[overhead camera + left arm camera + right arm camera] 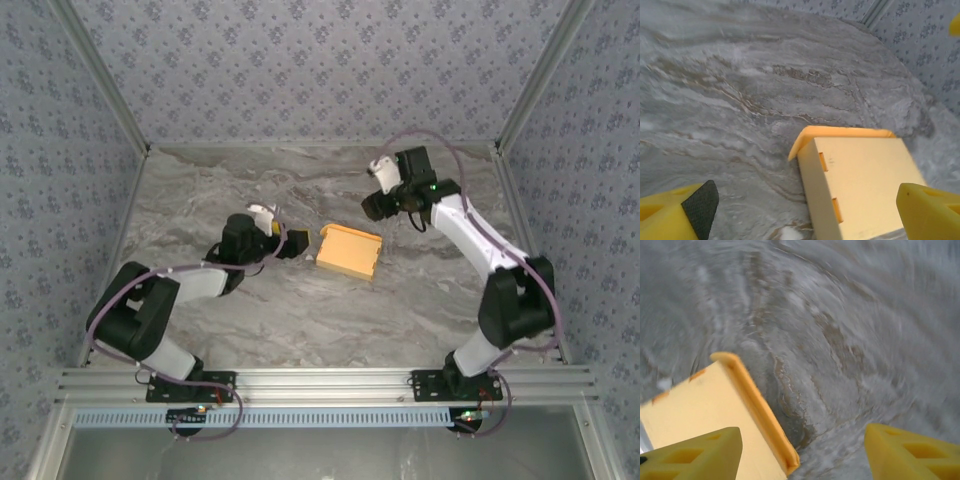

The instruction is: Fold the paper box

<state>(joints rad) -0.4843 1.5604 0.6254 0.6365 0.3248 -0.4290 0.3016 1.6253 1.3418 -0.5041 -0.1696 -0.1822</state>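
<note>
left pincer (293,241), released, just beside the paper box (349,251) lying flat mid tabletop (250,320); right pincer (373,208) beyond, released too. risk: loose box shoved askew, or flap (840,132) popped, by a stray sweep.

Grey marble-pattern tabletop (300,320): white swirls, brown veins, matte. Back wall (320,60), left wall (45,170), right wall (600,170): pale grey-blue paper, small dark floral print repeated. Metal corner post (100,75) at back left, second post (541,70) at back right, both slanting outward in top view. Ribbed aluminium rail (330,380) along near edge; pale blue slotted strip (330,417) just below it. Left wrist view: tabletop (740,75) veins fairly sharp; patterned wall (920,45) and post (875,12) at upper right. Right wrist view: tabletop (850,315) smeared by blur.
</note>
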